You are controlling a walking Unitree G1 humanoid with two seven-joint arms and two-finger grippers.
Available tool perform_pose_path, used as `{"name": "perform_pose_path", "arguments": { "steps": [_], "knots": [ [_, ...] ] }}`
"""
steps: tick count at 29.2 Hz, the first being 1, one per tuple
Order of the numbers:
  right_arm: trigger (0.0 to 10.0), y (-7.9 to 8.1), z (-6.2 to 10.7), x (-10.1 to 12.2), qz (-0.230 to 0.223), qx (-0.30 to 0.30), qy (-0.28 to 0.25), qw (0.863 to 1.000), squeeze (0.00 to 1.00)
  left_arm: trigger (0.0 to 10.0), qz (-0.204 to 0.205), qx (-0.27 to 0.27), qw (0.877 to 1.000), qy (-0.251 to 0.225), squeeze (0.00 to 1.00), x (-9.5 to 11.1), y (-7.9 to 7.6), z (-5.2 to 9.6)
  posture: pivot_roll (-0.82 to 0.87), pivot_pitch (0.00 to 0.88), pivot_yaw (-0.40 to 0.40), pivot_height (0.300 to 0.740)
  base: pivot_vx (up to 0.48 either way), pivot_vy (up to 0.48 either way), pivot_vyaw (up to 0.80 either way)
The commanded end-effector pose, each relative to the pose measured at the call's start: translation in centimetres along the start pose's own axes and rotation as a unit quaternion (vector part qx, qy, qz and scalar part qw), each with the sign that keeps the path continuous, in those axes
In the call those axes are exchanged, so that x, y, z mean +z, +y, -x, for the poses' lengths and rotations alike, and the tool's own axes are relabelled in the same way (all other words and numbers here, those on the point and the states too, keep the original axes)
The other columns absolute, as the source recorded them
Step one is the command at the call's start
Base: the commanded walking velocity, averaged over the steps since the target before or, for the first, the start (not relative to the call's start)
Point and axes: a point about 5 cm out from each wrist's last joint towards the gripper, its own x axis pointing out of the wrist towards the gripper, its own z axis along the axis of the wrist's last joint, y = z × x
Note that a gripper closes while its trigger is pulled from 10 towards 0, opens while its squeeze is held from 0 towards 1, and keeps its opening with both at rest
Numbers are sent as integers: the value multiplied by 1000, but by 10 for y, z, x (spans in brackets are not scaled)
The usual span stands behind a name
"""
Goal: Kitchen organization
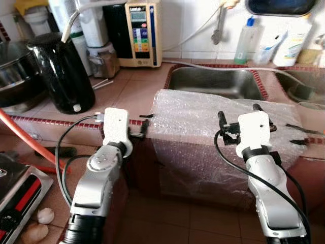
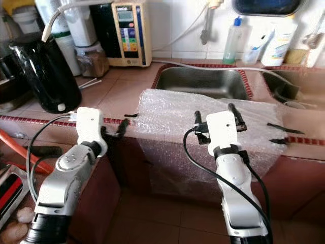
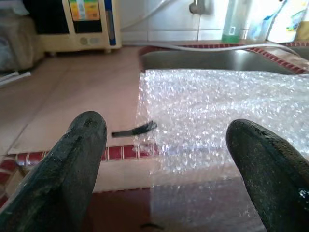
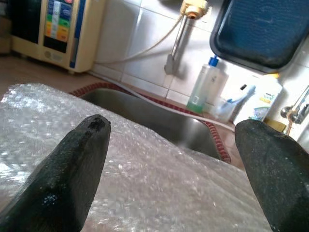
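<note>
My left hand point(image 1: 143, 125) and right hand point(image 1: 238, 113) are both spread wide, holding nothing. The bubble wrap point(image 1: 213, 122) drapes over the counter point(image 1: 127, 91) edge; the black kettle point(image 1: 61, 71) sits at ten o'clock.

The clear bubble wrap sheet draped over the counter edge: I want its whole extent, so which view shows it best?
The left eye view: the clear bubble wrap sheet shows whole, top and hanging front. The right eye view matches. The left wrist view shows its near corner, the right wrist view its top before the steel sink.
</note>
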Motion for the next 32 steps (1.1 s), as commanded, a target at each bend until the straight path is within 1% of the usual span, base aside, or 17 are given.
{"name": "perform_pose_path", "arguments": {
  "steps": [1, 6, 9, 16, 32],
  "knots": [
    [10000, -1, -2, 3, 6, 0, -4, 1000, 0, 10000, 1, 3, 1000, -7, 0, 3, 4, 1, -29, 0, 43, 740, 0, 0, 0],
    [10000, -3, 0, 0, 10, 5, -2, 1000, 0, 10000, -5, -2, 1000, -1, 0, 0, 4, 2, -33, 0, 42, 740, 0, 0, 0],
    [10000, -3, 0, 0, 11, 5, -1, 1000, 0, 10000, -2, 0, 1000, 3, 0, -2, 5, 2, -33, 0, 42, 740, 0, -244, -402],
    [10000, 0, 0, -1, 8, 9, 1, 1000, 0, 10000, 2, -1, 1000, 3, 0, -3, 5, 3, -33, 0, 41, 740, 0, -431, -437],
    [10000, 1, -1, -2, 4, 11, 5, 1000, 0, 10000, 1, -2, 1000, 10, 0, -8, 4, 2, -37, 0, 42, 740, 0, -403, -764]
  ]
}}
